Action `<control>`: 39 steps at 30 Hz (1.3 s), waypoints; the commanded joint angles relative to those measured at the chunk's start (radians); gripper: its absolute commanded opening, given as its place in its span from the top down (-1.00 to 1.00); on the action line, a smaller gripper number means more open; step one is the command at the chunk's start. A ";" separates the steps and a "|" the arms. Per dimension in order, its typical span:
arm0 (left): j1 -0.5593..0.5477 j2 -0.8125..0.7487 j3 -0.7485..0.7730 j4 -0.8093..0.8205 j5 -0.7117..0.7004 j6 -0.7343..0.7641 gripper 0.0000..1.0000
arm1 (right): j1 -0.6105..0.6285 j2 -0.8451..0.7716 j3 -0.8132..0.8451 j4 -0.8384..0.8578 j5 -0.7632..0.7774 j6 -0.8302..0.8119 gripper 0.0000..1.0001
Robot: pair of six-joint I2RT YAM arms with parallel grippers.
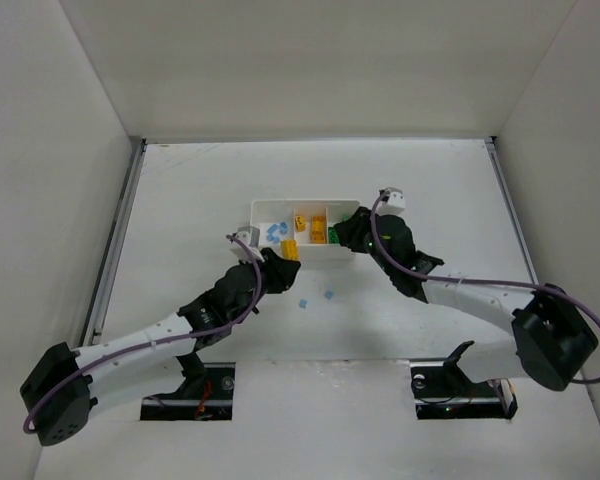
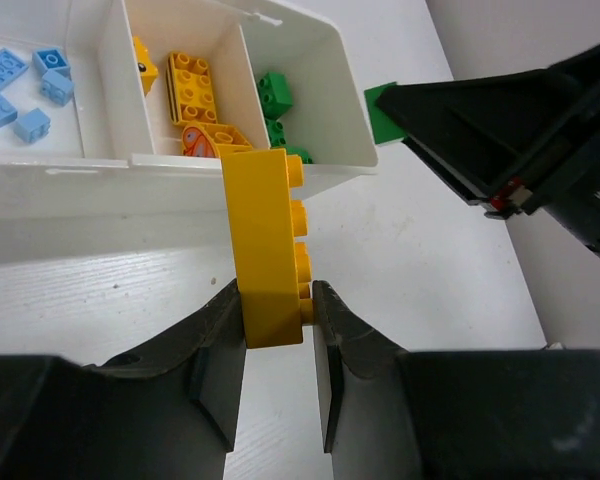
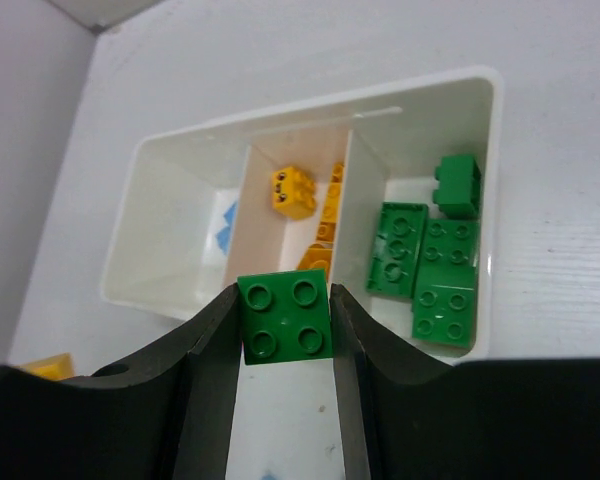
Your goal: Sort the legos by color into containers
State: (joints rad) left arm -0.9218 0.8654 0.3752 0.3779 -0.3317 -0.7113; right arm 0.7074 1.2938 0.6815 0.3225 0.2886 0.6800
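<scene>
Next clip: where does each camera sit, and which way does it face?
Top external: above and behind the bases, looking down on the table, tray, left arm and right arm.
Left wrist: on the left arm, facing the tray's near wall; left claw grips a yellow brick.
Right wrist: on the right arm, looking down into the tray; right claw grips a green brick.
Shared: both wrist views show the tray's sorted yellow bricks and green bricks.

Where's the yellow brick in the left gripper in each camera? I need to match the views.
Top external: yellow brick at the left gripper tip, by the white tray's near wall.
Left wrist: centre frame, clamped between the fingers.
Right wrist: probably the yellow sliver at bottom-left.
Shared landmark: white tray with green bricks at one end.
</scene>
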 commanded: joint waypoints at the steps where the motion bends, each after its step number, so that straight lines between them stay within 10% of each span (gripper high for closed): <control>1: -0.005 0.024 0.070 0.010 -0.012 0.035 0.69 | -0.009 0.064 0.081 -0.010 0.066 -0.072 0.08; 6: 0.008 0.090 0.132 0.010 -0.003 0.065 0.67 | -0.004 0.039 0.076 0.003 0.130 -0.092 -0.30; 19: 0.156 0.481 0.401 0.016 0.155 0.026 0.55 | 0.128 -0.178 -0.161 0.040 0.190 -0.069 -0.20; 29: 0.264 0.632 0.545 -0.053 0.178 0.058 -0.17 | 0.276 -0.084 -0.186 -0.022 0.162 -0.077 -0.35; 39: 0.193 0.377 0.343 -0.091 0.132 0.107 0.18 | 0.359 0.136 -0.080 -0.085 0.184 -0.103 0.05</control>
State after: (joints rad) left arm -0.6907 1.3518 0.7841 0.2943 -0.1749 -0.6342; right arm 1.0550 1.3964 0.5331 0.2474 0.4530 0.5968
